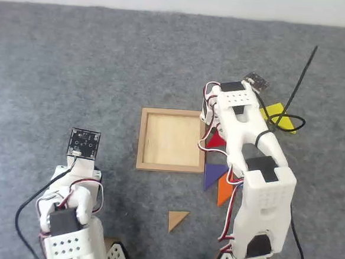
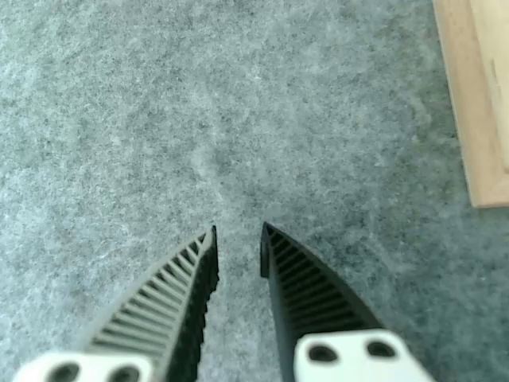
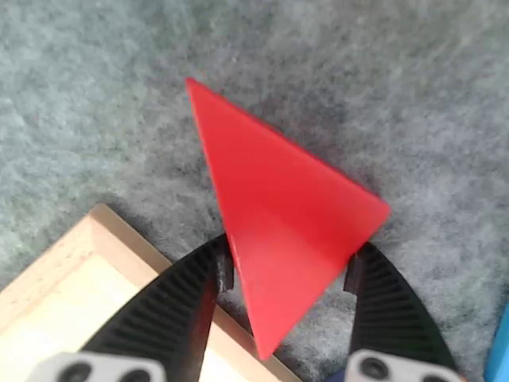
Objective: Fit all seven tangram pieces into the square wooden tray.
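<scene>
The square wooden tray [image 1: 142, 139] lies mid-table with nothing in it. At its right edge, my right gripper [image 3: 289, 267] is shut on a red triangle [image 3: 278, 199], which reaches the tray's rim with only its tip. In the high view the red triangle [image 1: 217, 140] peeks out from under the right arm [image 1: 244, 122]. A purple piece [image 1: 213, 175] and an orange piece [image 1: 224, 192] lie beside that arm, a yellow piece [image 1: 280, 118] lies farther back on its right, and a tan triangle [image 1: 177, 219] lies in front of the tray. My left gripper [image 2: 238, 233] is narrowly open over bare felt, left of the tray [image 2: 477, 103].
Grey felt covers the whole table. A black cable [image 1: 292, 108] loops over the yellow piece. The left arm [image 1: 71, 217] sits at the front left, well apart from the pieces. A blue edge [image 3: 499, 350] shows beside the right gripper.
</scene>
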Robot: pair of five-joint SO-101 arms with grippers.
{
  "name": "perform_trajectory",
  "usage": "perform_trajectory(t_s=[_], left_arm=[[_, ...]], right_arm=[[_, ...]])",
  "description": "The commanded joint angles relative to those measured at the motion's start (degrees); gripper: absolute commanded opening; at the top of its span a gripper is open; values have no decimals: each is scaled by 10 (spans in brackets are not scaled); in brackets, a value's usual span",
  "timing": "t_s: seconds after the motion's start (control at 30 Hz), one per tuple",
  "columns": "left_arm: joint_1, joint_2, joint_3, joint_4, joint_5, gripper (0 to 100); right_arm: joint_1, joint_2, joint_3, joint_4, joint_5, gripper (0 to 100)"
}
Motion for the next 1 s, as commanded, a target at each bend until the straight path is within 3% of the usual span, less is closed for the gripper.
perform_trajectory(t_s=[0.0, 0.1, 0.3, 0.37, 0.57, 0.97], left_arm=[[1, -7, -5, 4, 4, 87], [1, -7, -5, 4, 4, 87], [1, -7, -5, 4, 4, 87], [1, -7, -5, 4, 4, 87], [1, -7, -5, 4, 4, 87], [1, -7, -5, 4, 4, 87]], right_arm=[[0, -9, -23, -5, 53, 206], [4, -12, -23, -2, 142, 225], [13, -5, -59, 47, 294, 443], [13, 1, -61, 47, 310, 469], [21, 11, -62, 25, 380, 401], [65, 28, -61, 22, 396, 148]])
